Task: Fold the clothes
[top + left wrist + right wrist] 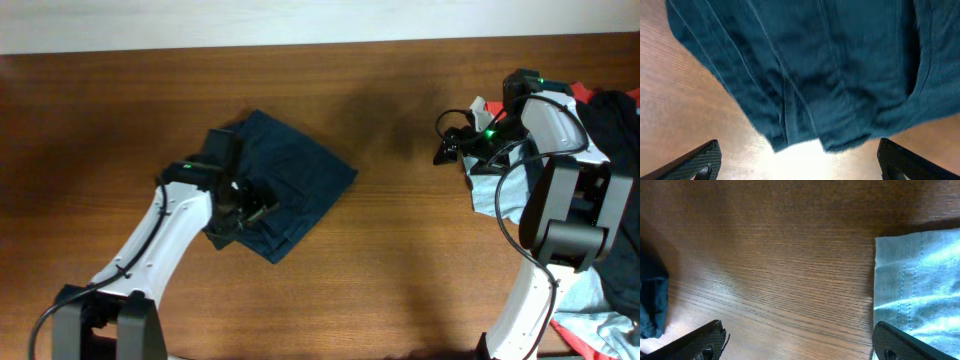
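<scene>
The shorts lie on the table right beneath the left gripper and run on ahead of it, their near edge between its two fingers. The right gripper hangs well apart from them over bare wood. A T-shirt lies just ahead of its right-hand finger, and a heap of garments lies behind it.

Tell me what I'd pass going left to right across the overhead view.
navy shorts → wooden table → right end effector → light blue T-shirt → red garment
</scene>
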`<state>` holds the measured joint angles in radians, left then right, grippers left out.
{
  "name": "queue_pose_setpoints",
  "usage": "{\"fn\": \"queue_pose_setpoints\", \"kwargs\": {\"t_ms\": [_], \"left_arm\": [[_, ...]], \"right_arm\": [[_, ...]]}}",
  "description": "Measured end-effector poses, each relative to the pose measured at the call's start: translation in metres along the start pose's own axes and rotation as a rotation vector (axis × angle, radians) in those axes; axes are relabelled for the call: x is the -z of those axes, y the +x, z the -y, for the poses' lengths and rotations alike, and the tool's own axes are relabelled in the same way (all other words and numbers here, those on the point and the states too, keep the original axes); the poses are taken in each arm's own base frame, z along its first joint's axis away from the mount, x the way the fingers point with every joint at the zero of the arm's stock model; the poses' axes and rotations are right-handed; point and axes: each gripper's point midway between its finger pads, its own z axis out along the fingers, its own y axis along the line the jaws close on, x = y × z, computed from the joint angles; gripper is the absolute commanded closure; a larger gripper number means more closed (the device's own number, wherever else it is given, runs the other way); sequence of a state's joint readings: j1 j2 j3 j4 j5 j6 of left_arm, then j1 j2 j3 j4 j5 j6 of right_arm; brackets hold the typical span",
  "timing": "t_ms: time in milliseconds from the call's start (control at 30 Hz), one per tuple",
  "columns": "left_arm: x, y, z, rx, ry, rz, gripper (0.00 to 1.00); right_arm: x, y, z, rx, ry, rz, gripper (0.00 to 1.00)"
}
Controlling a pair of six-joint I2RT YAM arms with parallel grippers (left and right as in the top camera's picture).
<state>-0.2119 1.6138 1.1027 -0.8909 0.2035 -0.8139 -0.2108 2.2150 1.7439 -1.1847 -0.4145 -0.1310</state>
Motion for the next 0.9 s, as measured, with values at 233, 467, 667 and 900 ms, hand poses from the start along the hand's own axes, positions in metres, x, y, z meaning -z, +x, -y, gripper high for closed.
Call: {"fn": "queue_pose_setpoints", "kwargs": {"t_ms": [233,467,667,900], "left_arm": [[-0.012,-0.016,0.004,0.101,0.075,0.049,0.01],[-0.017,-0.026,0.005,0.182,0.094,0.099,0.01],[-0.017,-0.032,-0.001,0.203,0.065,0.137,0.01],[-0.042,-0.021,-0.021,0.213,-0.061,0.083,0.01]], "right_arm": [[0.000,0.000,0.000,0.000,0.000,0.000,0.01],[0.000,0.000,0.000,0.000,0.000,0.000,0.01],[0.000,0.000,0.000,0.000,0.000,0.000,0.01],[0.000,0.000,0.000,0.000,0.000,0.000,0.01]]}}
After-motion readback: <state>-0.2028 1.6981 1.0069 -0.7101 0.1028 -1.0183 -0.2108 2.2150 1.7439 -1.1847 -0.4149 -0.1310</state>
